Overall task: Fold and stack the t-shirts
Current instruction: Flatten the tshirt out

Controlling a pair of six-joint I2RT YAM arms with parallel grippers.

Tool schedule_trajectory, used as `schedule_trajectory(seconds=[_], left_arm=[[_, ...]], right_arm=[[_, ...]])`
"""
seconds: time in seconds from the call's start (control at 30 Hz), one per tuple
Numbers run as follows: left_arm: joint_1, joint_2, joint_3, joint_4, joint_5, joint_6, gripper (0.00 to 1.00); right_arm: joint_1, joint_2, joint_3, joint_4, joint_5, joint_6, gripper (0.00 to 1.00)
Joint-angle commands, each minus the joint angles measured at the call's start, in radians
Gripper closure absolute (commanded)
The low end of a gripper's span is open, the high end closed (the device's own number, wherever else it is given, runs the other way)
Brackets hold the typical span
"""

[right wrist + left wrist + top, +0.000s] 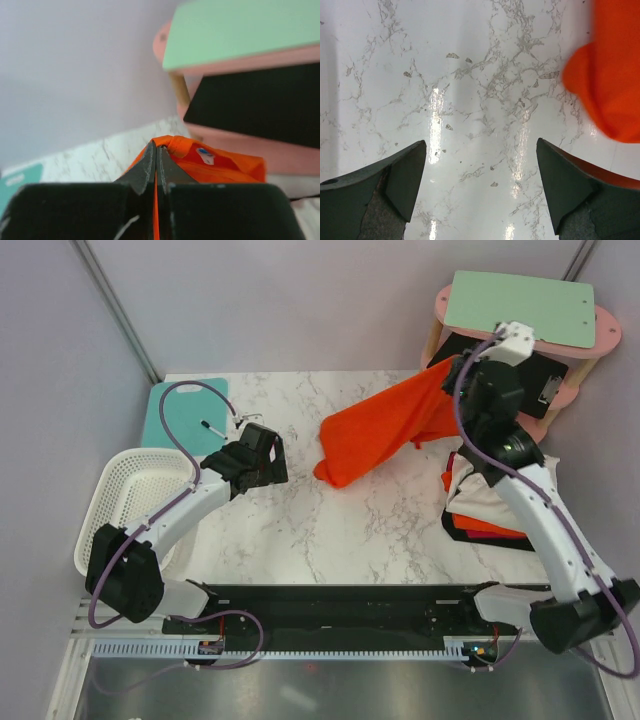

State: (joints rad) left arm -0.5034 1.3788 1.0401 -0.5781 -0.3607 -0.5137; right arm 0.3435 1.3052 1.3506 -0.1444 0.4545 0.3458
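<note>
Right tool (pixel 155 152) tight on orange t-shirt (pixel 385 430), left tool (pixel 481 150) wide.

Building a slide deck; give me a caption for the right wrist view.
Right tool shut on the edge of an orange t-shirt, pink shelf stand behind.

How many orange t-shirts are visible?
2: the held t-shirt hangs from the right gripper; the covered t-shirt lies under white cloth at right. More may be hidden.
</note>
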Motion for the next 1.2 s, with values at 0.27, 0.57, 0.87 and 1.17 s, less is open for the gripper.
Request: schedule_trajectory(seconds=[0.27,0.57,0.87,1.17], left_arm=[[0.006,-0.056,0.024,-0.025,-0.043,0.011,0.03],[0.052,-0.107,0.023,-0.088,-0.106,-0.02,0.04],[0.112,-0.198,0.015,-0.161,-0.218,-0.1,0.04],[0.108,-0.109,-0.003,-0.008,0.036,-0.013,0.02]], right_arm=[[0.009,0.193,0.514,-0.109,-0.319,-0.018,1.0],[0.351,0.701,0.937,-0.339,-0.549,-0.133,1.0],[0.583,0.789,0.611,-0.175,-0.868,-0.054,0.73],[0.462,0.566,0.42,-0.173,-0.561,-0.102,0.2]])
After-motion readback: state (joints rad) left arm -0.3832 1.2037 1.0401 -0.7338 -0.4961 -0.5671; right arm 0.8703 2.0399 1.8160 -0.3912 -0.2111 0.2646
